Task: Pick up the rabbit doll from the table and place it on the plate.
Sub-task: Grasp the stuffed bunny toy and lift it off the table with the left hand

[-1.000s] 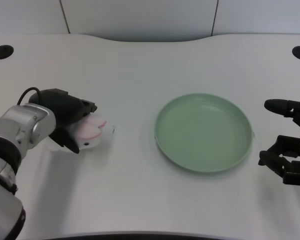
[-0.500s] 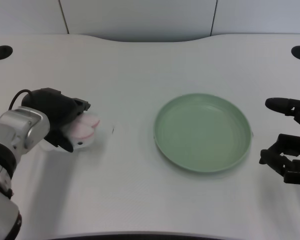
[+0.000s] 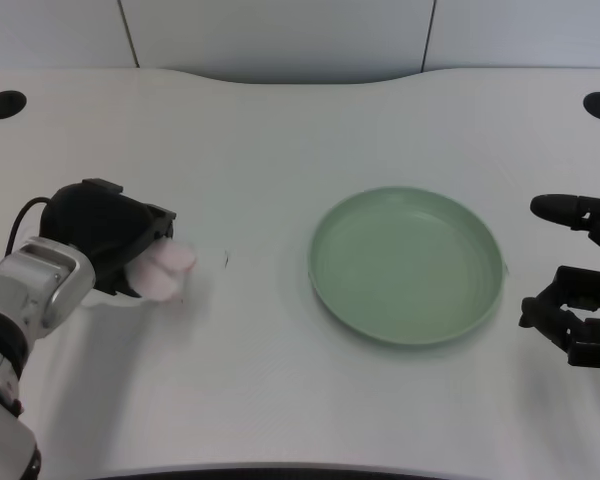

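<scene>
rabbit doll (image 3: pixel 163 272): pink-white, soft, near the table's left edge, about halfway between the front and back edges; only its right part shows, the rest is hidden under the black fingers. Can't tell if it is lifted or touching the table top.
left hand (image 3: pixel 105 233): black, wrapped over the doll from the left and above, fingers still closing around it, not yet holding it. Silver forearm runs down to the front-left corner; a black cable loops off the wrist.
plate (image 3: pixel 328 227): pale green, round, raised rim, right of table centre, nothing in it. Well apart from the doll, with bare table between them.
small mark (image 3: pixel 226 260): tiny dark fleck on the table just right of the doll, too small to identify.
table (image 3: pixel 280 130): white, curved back edge, one dark round hole near each back corner.
right hand (image 3: pixel 575 290): black, at the right edge, near the plate's rim, not touching it.
</scene>
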